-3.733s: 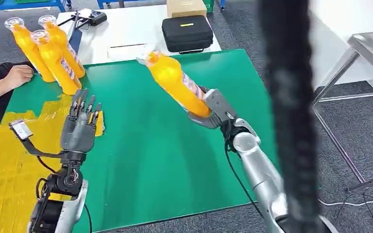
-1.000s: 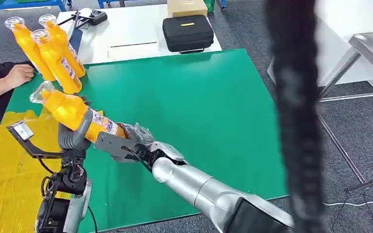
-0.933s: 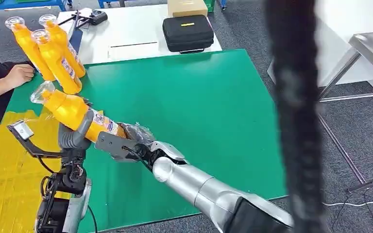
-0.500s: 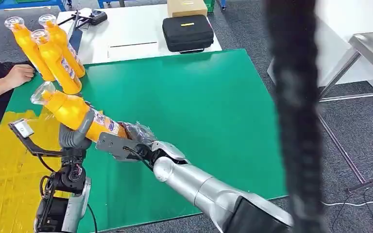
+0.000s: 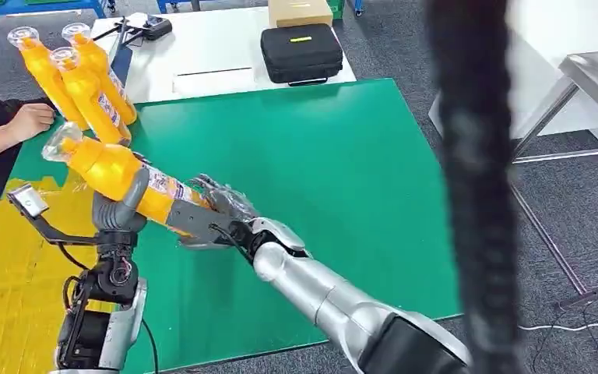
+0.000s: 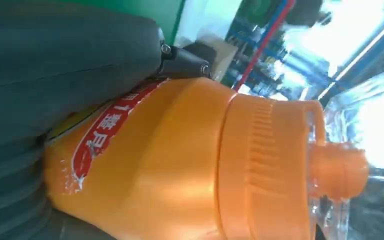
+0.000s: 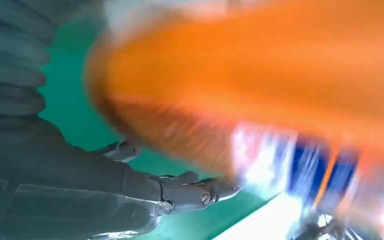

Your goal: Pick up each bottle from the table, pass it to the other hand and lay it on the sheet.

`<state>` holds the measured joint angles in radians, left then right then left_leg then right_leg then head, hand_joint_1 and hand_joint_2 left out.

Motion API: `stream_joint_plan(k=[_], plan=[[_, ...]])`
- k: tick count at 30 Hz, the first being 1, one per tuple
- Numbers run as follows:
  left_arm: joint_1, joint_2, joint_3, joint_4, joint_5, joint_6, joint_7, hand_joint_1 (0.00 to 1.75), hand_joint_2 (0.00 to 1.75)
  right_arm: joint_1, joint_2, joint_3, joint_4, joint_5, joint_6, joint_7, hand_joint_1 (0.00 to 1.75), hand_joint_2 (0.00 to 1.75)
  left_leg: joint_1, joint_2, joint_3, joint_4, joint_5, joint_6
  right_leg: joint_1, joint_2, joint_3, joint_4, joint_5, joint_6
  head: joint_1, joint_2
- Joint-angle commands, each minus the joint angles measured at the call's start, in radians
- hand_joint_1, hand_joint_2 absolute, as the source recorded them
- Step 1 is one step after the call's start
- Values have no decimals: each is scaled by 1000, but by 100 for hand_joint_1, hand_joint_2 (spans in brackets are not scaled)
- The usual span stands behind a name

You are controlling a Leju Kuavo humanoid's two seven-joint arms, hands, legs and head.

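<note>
head view: the orange bottle (image 5: 117, 178) hangs tilted above the green surface (image 5: 319, 171), left hand (image 5: 117, 212) wrapped round its middle, right hand (image 5: 210, 218) open at its base. left wrist view: thumb (image 6: 65, 65) presses the bottle. right wrist view: blurred bottle against fingers (image 7: 200, 190).

Head view high, looking down; both wrist views close on shared bottle (image 5: 117, 175)
</note>
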<state>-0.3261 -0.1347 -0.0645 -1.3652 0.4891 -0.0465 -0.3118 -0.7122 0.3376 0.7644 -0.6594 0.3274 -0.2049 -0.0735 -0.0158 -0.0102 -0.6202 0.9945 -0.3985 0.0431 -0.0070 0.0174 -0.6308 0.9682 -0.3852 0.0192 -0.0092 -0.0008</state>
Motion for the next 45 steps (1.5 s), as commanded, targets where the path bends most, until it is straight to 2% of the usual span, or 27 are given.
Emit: stream_joint_plan(k=[1,5,6,7,9,10,16,17,19,20,21,24,25,26,27,28,30,32,33,45], plan=[[-41,63,59,-144,-293,226,-123,175,175,100,-154,-290,-284,-31,38,-97,0,0,3,-4,4,3,-3,-4,3,-6,6,1,-4,0,0,0],[-84,85,34,-151,-517,397,-169,175,175,134,-215,-380,-414,-50,59,-122,0,0,2,-7,2,2,-2,-3,2,-8,5,1,-3,0,0,0],[-111,95,14,-129,-654,499,-178,175,175,140,-225,-405,-447,-54,75,-121,0,0,1,-6,0,1,0,-2,1,-7,2,0,-2,0,0,0],[-135,111,-2,-90,-883,663,-185,175,175,145,-231,-420,-473,-42,74,-122,0,0,2,-7,1,3,-2,-3,2,-9,5,1,-4,0,0,0],[-175,114,0,-13,-1195,745,-123,175,175,150,-243,-435,-508,-49,90,-122,0,0,2,-9,1,4,-2,-3,2,-10,4,2,-4,0,0,0],[-186,89,53,29,-1422,745,-94,175,175,147,-249,-440,-516,-55,96,-122,0,0,2,-9,1,3,-1,-3,2,-10,5,2,-3,0,0,0],[-192,69,77,49,-1432,745,-120,175,175,145,-251,-442,-518,-57,98,-122,0,0,1,-7,1,1,0,-2,1,-8,3,1,-2,0,0,0],[-229,117,51,265,-1608,745,-41,175,175,126,-253,-441,-504,-86,106,-122,0,0,0,-5,1,0,0,-1,0,-6,2,0,-1,0,0,0],[-261,149,28,413,-1750,745,19,175,175,103,-255,-438,-487,-113,122,-117,0,0,-1,-5,4,0,-1,-2,0,-6,5,0,-1,0,0,0],[-269,154,26,465,-1786,745,25,175,175,98,-259,-432,-481,-118,124,-116,0,0,0,-5,7,0,-1,-4,0,-6,8,0,-2,0,0,0],[-303,152,45,605,-1865,745,35,175,175,90,-271,-416,-476,-141,120,-121,0,0,-1,-5,6,-1,0,-3,-1,-6,6,0,-1,0,0,0],[-361,169,-42,881,-1943,745,116,175,175,95,-283,-398,-474,-157,116,-122,0,0,-1,-6,6,-1,0,-3,0,-7,7,0,-2,0,0,0],[-415,239,27,855,-1911,629,4,175,175,87,-281,-397,-463,-162,115,-122,0,0,-1,-7,8,-2,0,-4,0,-8,9,-1,-2,0,0,0],[-358,168,-26,934,-1978,735,112,175,175,97,-282,-401,-474,-155,107,-121,0,0,-1,-5,3,-1,2,-3,-1,-6,4,0,-1,0,0,0],[-370,164,-43,984,-1992,742,142,175,175,99,-285,-397,-479,-155,109,-121,0,0,1,-2,3,2,0,-5,1,-3,4,1,-1,0,0,0],[-378,170,-53,1045,-1974,713,159,175,175,109,-288,-395,-487,-162,109,-115,0,0,-1,-3,5,-1,1,-3,0,-5,5,0,-1,0,0,0],[-362,179,-53,1044,-1965,728,152,175,175,117,-290,-394,-487,-163,109,-117,0,0,-1,-2,5,-1,1,-3,0,-4,5,0,-1,0,0,0],[-357,192,-78,1070,-1979,682,194,175,175,117,-299,-382,-482,-168,113,-121,0,0,0,2,11,0,-3,-6,1,-2,10,0,-4,0,0,0],[-352,194,-78,1069,-1978,686,194,175,175,118,-300,-383,-480,-169,113,-122,0,0,0,0,4,0,0,-3,0,-2,4,0,-1,0,0,0],[-340,208,-74,1083,-1961,630,221,175,175,126,-312,-380,-476,-185,116,-131,0,0,0,-1,2,1,0,-4,1,-2,2,1,0,0,0,0]])
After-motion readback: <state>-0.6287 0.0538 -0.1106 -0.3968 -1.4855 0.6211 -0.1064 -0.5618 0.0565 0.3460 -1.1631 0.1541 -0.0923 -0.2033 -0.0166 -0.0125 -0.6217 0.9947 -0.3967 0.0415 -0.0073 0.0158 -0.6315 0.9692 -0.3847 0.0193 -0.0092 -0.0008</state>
